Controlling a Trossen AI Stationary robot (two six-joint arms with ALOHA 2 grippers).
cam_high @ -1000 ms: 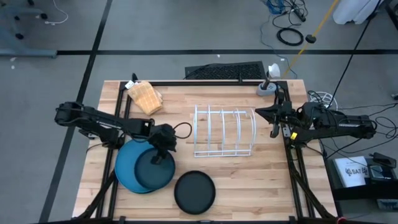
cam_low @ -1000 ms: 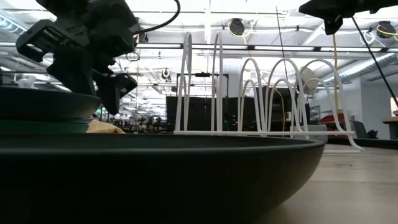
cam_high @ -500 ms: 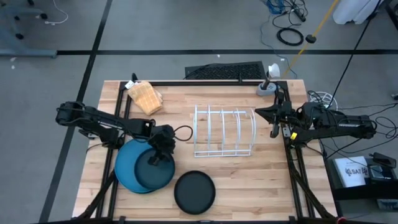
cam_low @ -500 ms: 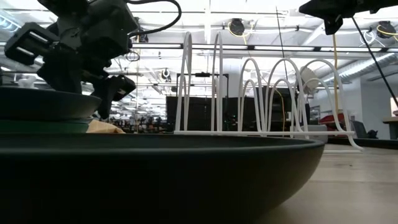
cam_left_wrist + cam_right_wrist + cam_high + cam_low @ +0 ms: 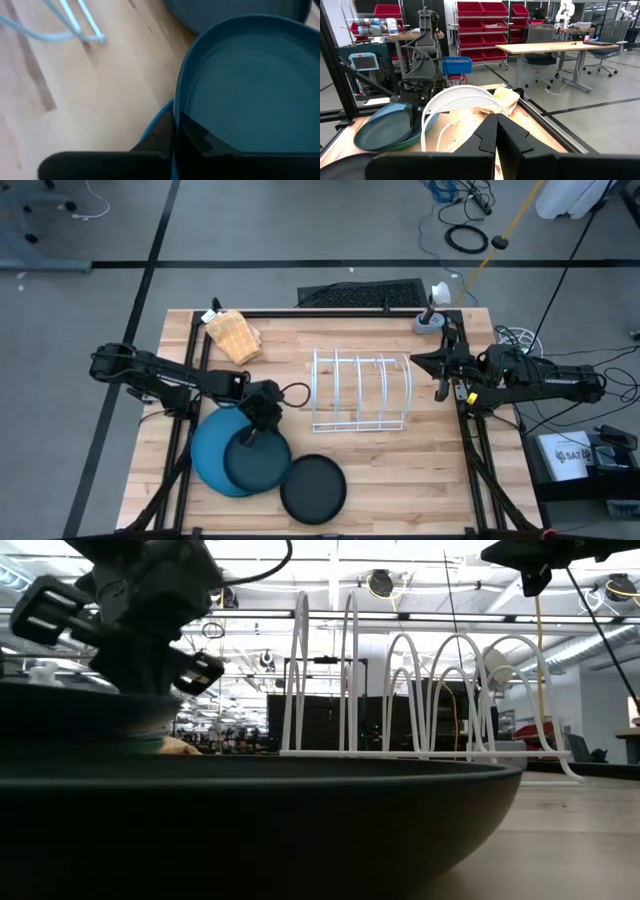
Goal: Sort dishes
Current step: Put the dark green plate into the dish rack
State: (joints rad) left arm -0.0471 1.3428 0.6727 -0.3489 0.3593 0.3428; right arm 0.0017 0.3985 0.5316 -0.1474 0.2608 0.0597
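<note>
The left claw pinches the rim of the smooth round dark teal plate, which lies over the large bright blue plate on the pale planked bench, beside the matte black plate. The right claw, fingers pressed together on nothing, waits past the white wire rack.

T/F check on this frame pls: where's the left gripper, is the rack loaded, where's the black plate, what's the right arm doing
1. The left gripper is shut on the dark teal plate. True.
2. The white wire rack holds a plate. False: its slots are empty.
3. The black plate lies flat on the table near the front edge. True.
4. The right gripper holds the bright blue plate. False: it waits by the rack's right side, shut on nothing.
</note>
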